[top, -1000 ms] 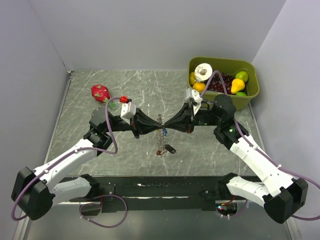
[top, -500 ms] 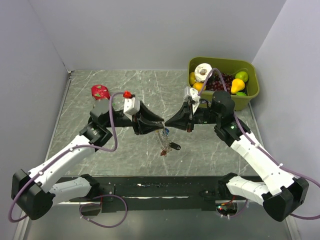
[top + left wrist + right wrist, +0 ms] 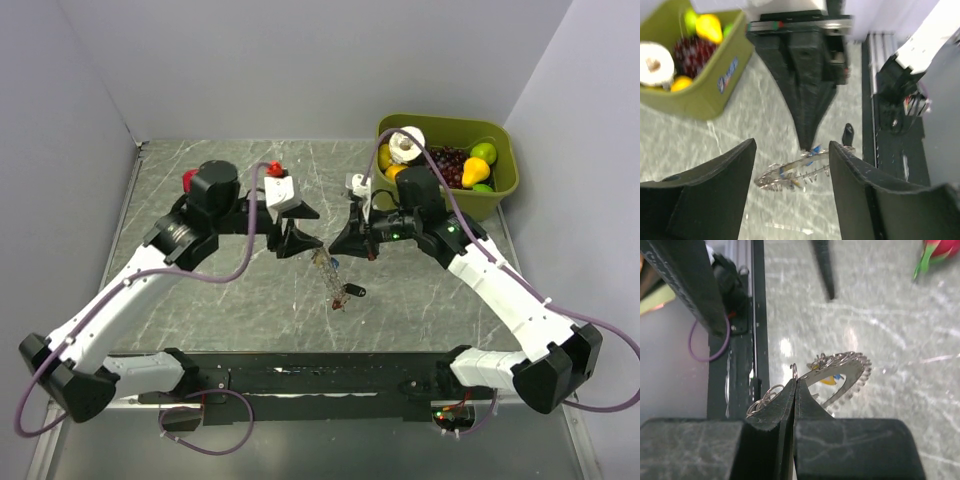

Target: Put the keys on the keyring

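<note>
One thin pinch holds everything: the right gripper [image 3: 796, 384] is clamped on the keyring [image 3: 852, 364], which hangs between the arms, and the left gripper [image 3: 306, 229] stands open. If that wire slips, ring and keys [image 3: 814, 149] drop

I work in a robotics lab test cell, not a home or shop. My grey marbled tabletop [image 3: 250, 300] is boxed in by plain pale wall panels [image 3: 300, 60] at nine, twelve and three o'clock. At six o'clock a black rail [image 3: 320, 375] carries my white arms [image 3: 120, 300], and their purple cables [image 3: 246, 230] loop about uncovered. At one o'clock stands an olive bin [image 3: 495, 205] heaped with bright fruit.
</note>
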`<state>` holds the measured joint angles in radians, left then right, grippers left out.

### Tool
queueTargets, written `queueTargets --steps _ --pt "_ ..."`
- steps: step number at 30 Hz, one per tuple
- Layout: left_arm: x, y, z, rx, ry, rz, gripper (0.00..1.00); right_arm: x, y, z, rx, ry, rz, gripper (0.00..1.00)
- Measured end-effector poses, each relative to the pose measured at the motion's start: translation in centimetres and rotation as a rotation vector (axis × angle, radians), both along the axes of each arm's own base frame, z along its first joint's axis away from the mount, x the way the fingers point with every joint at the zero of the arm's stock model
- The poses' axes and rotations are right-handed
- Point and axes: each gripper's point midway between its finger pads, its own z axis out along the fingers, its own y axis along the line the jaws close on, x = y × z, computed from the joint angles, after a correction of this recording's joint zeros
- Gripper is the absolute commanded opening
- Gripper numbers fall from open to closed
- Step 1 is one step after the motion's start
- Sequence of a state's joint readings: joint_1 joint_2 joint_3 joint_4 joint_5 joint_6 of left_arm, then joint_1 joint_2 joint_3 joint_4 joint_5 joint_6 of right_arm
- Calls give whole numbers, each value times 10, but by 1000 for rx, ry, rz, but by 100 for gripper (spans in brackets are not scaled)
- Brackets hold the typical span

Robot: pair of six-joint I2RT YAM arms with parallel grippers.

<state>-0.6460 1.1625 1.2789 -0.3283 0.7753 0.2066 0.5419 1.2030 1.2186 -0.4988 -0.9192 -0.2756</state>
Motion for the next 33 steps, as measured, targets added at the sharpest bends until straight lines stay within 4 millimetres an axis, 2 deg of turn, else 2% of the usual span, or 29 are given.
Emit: queueTargets --steps 4,6,10,20,24,26,30,33 --pt "11 -5 -23 85 66 5 57 -1 2 -16 -57 30 -11 0" --pt "14 -7 -36 122 104 2 52 0 3 -19 -70 33 -18 0" --pt "15 -8 -59 180 167 -13 49 3 2 -21 -82 29 -35 0" --pt "5 -12 -65 197 193 -76 38 6 1 -22 -91 23 -56 0" --pt "3 -15 -67 200 203 -91 37 7 2 -21 -88 20 -58 0" --pt "2 -17 -72 210 216 -96 29 7 2 -21 -88 21 -58 0" --pt "3 -19 -83 236 242 -100 23 7 2 -20 -86 21 -58 0" --pt "5 -21 -85 244 250 -100 12 7 2 -21 -89 22 -62 0"
